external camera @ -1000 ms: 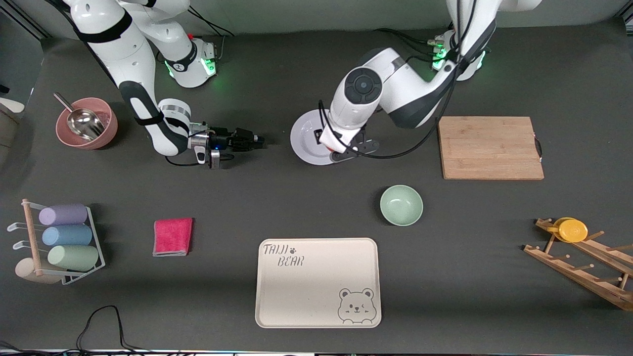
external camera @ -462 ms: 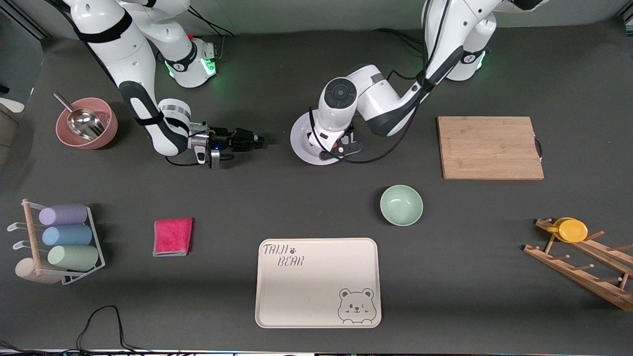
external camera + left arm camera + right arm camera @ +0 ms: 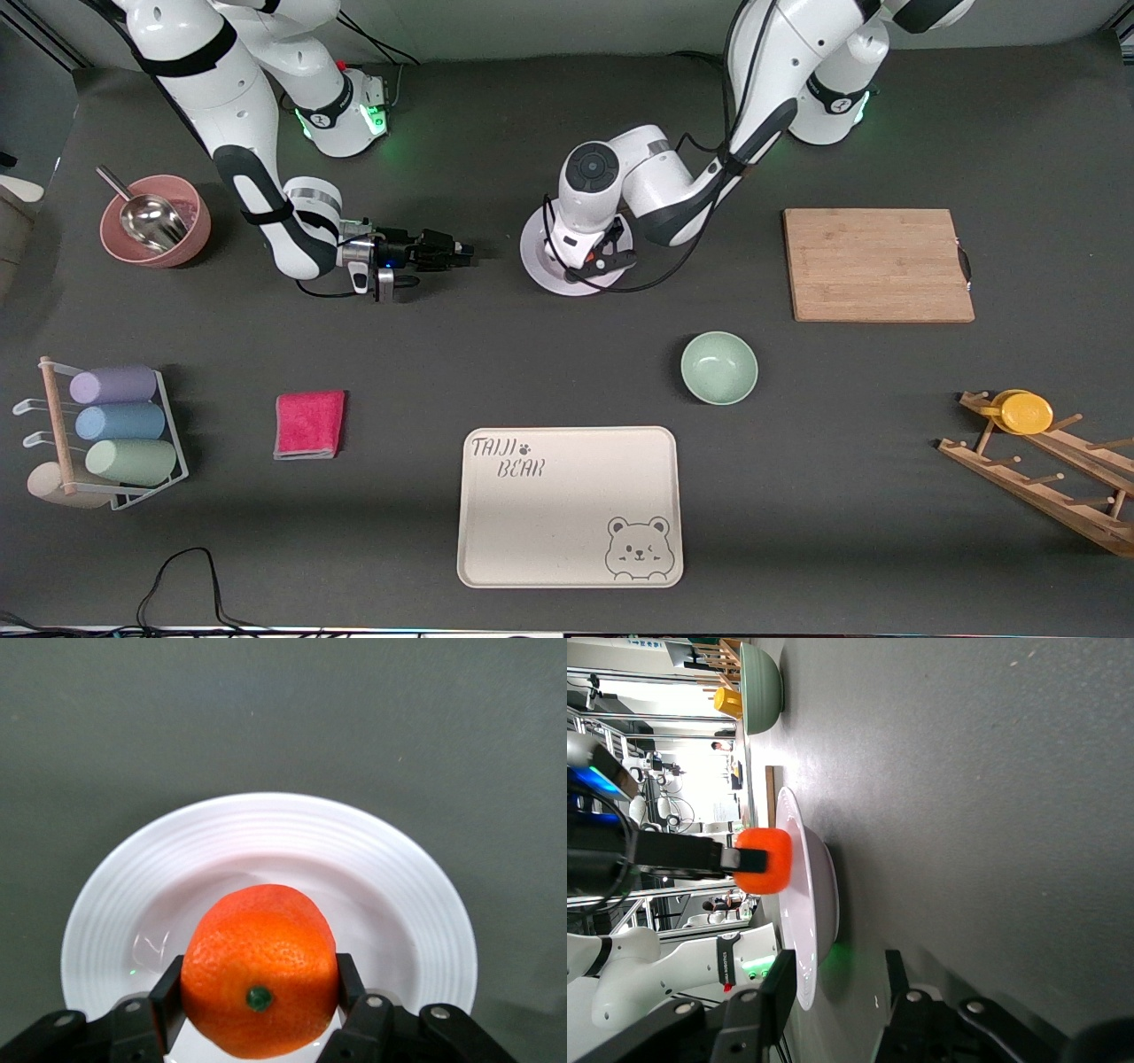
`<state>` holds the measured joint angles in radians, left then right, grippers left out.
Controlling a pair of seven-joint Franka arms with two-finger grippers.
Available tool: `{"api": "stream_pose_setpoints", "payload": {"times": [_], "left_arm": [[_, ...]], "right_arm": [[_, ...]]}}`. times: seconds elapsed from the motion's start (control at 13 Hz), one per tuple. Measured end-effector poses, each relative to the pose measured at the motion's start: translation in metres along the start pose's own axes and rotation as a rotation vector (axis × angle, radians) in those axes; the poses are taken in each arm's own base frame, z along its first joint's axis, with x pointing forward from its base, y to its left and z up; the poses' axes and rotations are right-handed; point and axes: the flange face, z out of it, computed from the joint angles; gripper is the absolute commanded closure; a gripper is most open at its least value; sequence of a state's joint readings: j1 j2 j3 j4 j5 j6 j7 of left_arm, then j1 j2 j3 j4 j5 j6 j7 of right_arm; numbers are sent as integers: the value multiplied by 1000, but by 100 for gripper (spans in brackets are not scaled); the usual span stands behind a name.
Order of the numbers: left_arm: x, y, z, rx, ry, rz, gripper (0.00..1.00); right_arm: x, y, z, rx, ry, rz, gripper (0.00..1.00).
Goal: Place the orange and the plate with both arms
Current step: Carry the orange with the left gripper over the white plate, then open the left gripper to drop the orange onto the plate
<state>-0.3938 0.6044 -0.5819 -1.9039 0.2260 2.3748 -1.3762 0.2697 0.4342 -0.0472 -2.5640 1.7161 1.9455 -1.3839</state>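
The pale plate lies on the table between the two arms. My left gripper hangs low over the plate's middle, shut on the orange, whose dark stem dimple faces the wrist camera. In the left wrist view the plate's rim rings the orange and the left gripper. My right gripper lies level near the table, a short gap from the plate's rim at the right arm's end, open and empty. The right wrist view shows the right gripper, the plate edge-on and the orange above it.
A mint-green bowl and a cream bear tray lie nearer the front camera. A wooden cutting board is toward the left arm's end. A pink bowl with a scoop, a red cloth and a cup rack are toward the right arm's end.
The left arm has drawn in and carried the orange from the plate's edge at the left arm's end to over its middle. The right arm has not moved.
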Motion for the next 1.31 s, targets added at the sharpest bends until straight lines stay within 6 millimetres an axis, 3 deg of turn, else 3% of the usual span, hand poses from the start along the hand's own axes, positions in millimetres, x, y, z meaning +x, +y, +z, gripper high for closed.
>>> {"api": "stream_pose_setpoints", "payload": {"times": [0.08,0.54,0.77,1.0,1.31], "left_arm": [[0,0,3,4,-2,0,0],[3,-1,3,4,1,-36,0],[17,-4,-8,15,15,-55,0],[70,-24,-59,23,72,-58,0],[165,-104,-159,74,146,-13,0]], "right_arm": [[0,0,0,0,0,0,53],[0,0,0,1,0,0,53],[-1,0,2,3,1,2,53],[-4,-6,19,32,33,24,53],[-9,-14,44,59,47,34,53]]}}
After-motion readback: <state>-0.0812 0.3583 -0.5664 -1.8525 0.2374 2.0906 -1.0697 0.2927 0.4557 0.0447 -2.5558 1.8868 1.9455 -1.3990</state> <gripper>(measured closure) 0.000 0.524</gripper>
